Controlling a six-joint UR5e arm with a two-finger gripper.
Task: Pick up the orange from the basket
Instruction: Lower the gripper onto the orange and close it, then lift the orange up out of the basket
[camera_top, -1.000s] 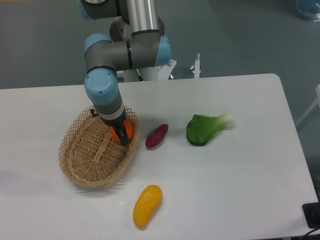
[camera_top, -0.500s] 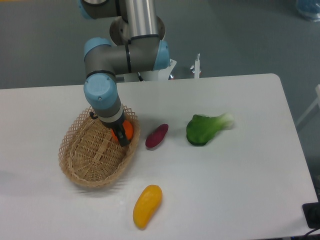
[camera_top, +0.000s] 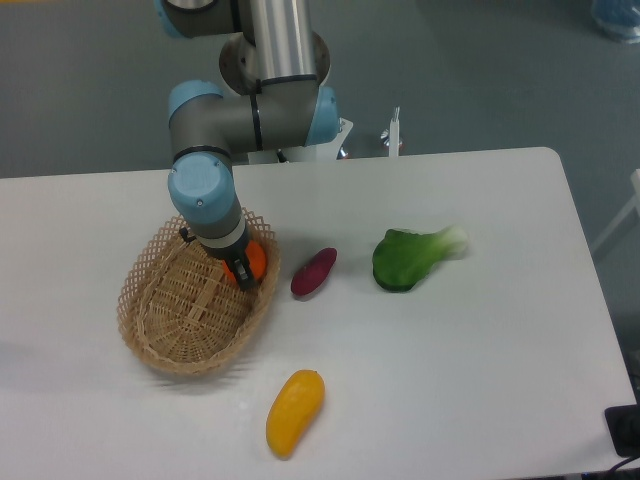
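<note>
Fingers (camera_top: 243, 272) down around orange (camera_top: 252, 260) at basket (camera_top: 160, 330) far rim; closed or not, cannot tell. Best confirm firm grip, then lift straight, clear of lattice.

The arm comes in from the top of the view, silver tube straight down, grey elbow joint with blue caps bending left, then a blue wrist joint angling down and to the right. The gripper (camera_top: 243, 270) points downward, dark fingers (camera_top: 247, 277) low and wide apart, one finger showing in front; whether the jaws are closed on the orange is hard to tell from here
</note>
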